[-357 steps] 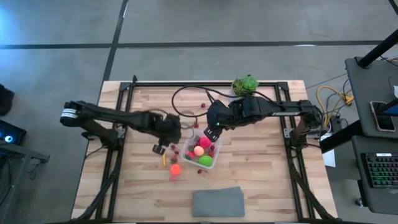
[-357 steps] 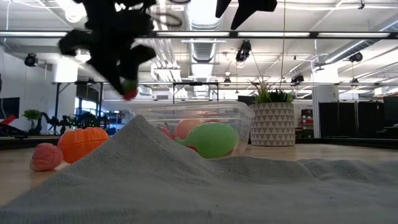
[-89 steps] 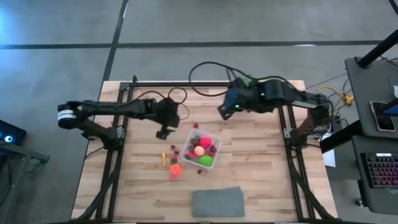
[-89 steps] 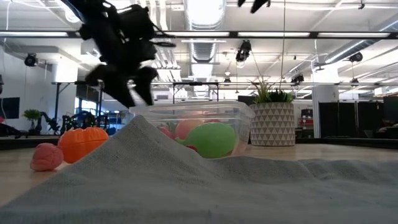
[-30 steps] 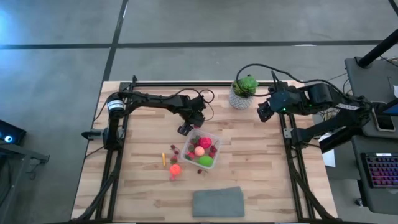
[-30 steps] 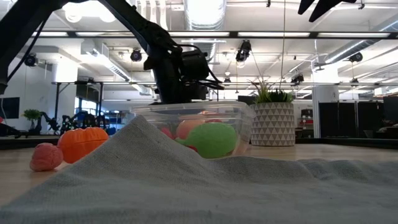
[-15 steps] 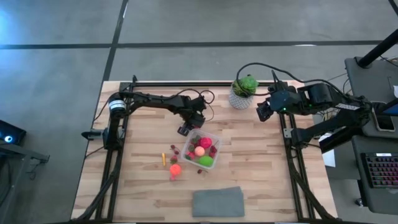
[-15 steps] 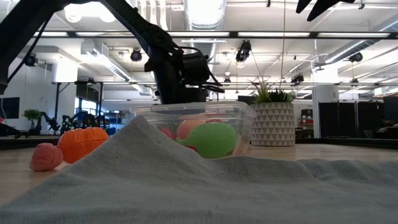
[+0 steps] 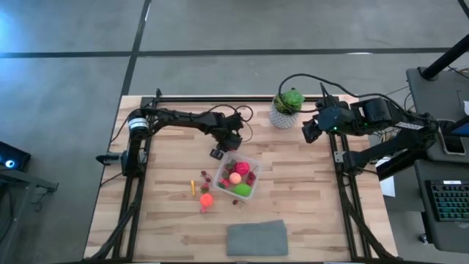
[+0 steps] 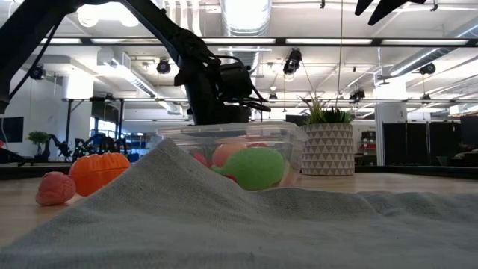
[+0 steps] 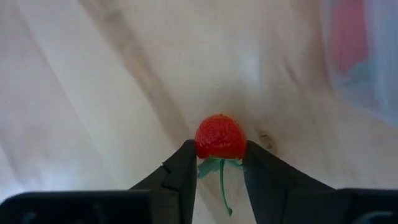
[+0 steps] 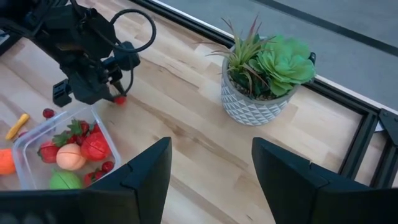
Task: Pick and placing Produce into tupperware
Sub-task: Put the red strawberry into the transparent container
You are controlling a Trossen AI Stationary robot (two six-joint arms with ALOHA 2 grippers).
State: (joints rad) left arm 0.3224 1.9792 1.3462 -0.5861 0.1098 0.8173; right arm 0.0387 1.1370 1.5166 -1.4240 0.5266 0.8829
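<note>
Beside tupperware (image 9: 239, 177), strawberry (image 11: 220, 137) between left hand (image 11: 219, 163) fingers

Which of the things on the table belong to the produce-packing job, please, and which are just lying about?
Job: strawberry between the left claw fingers; clear tub with produce inside; orange piece and small loose pieces on the wood.

Lying about: potted plant; grey cloth. The right claw waits open near the plant.

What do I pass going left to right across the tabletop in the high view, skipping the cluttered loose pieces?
Yellow-orange piece → left gripper, jaws around a strawberry → tupperware → potted plant → right gripper, jaws open.
</note>
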